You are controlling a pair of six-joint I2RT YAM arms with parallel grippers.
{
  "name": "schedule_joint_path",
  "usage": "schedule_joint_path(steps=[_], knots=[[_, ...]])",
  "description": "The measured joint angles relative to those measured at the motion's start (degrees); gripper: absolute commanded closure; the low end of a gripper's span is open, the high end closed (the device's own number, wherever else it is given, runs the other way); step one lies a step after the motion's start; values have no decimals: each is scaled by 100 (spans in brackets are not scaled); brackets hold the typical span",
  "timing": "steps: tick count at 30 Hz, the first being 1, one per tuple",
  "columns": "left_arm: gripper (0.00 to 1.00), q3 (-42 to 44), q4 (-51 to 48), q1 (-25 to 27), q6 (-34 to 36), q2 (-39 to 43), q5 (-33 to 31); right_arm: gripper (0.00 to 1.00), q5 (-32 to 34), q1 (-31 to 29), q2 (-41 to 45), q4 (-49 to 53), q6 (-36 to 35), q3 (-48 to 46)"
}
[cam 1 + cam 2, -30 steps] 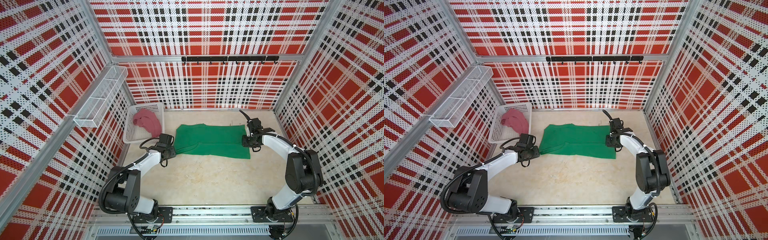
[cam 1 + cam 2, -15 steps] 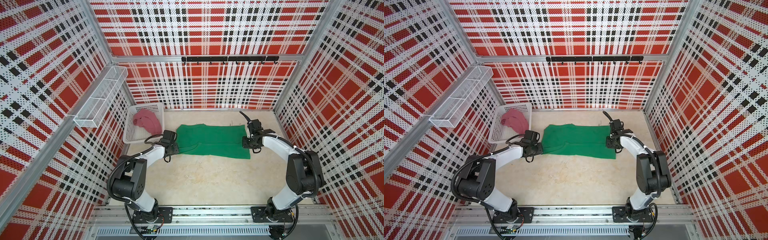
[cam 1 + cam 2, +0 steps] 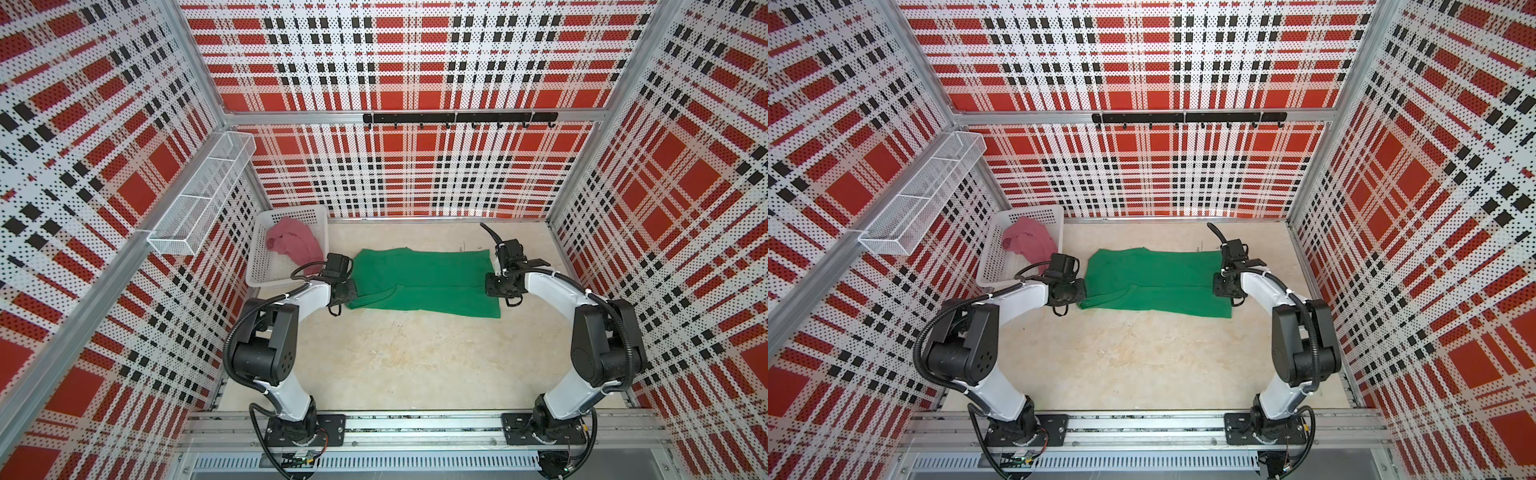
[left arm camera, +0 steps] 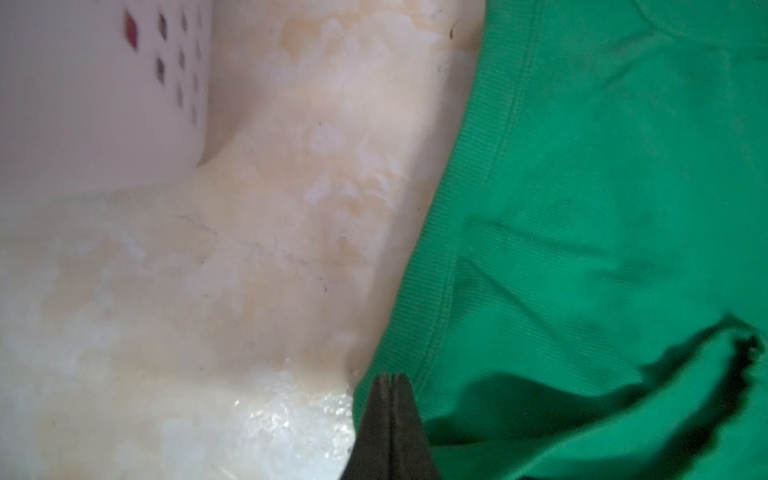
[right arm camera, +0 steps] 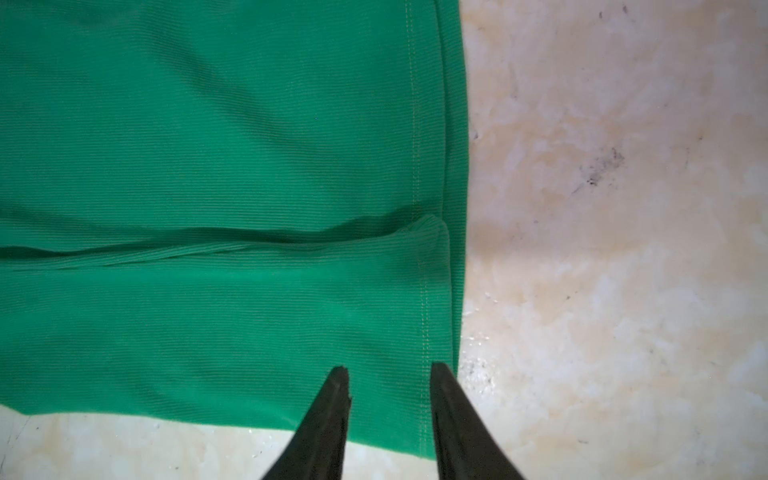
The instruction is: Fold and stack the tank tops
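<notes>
A green tank top (image 3: 424, 278) (image 3: 1154, 278) lies spread flat on the beige table, with a strap fold near its left end. A pink tank top (image 3: 295, 245) (image 3: 1030, 241) sits crumpled in the white basket (image 3: 291, 210). My left gripper (image 3: 351, 293) (image 4: 390, 376) is at the green top's left ribbed edge (image 4: 440, 266), its fingers pressed together on the cloth there. At the right hem, near the front corner, my right gripper (image 3: 494, 286) (image 5: 390, 368) stands open with its fingertips (image 5: 340, 374) low over the green fabric (image 5: 208, 166).
The basket's wall (image 4: 95, 104) is close beside the left gripper. A white wire shelf (image 3: 199, 203) hangs on the left wall and a black hook rail (image 3: 457, 118) on the back wall. Bare table (image 3: 407, 357) lies in front of the green top.
My left gripper has moved right to the green top's left edge and has shut there. The right arm and its open gripper have stayed put.
</notes>
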State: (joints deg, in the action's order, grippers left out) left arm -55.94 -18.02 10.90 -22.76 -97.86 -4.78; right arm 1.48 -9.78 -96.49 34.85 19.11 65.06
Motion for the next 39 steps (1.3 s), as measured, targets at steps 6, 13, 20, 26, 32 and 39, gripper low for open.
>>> schedule_joint_path(steps=[6,13,20,26,32,39], knots=[[57,-9,-175,17,129,142,-24,63,2,59,-66,-52,-11,-55],[50,79,-358,219,210,520,-142,63,-26,59,-70,-74,-17,-66],[52,431,-511,498,201,511,-413,63,-15,59,-70,-81,-20,-136],[75,503,-581,535,184,511,-544,63,-24,59,-70,-85,-20,-138],[97,444,-592,498,208,426,-595,63,-20,61,-70,-87,-20,-140],[100,118,-603,173,273,236,-472,63,-22,96,-70,-92,-26,-164]])
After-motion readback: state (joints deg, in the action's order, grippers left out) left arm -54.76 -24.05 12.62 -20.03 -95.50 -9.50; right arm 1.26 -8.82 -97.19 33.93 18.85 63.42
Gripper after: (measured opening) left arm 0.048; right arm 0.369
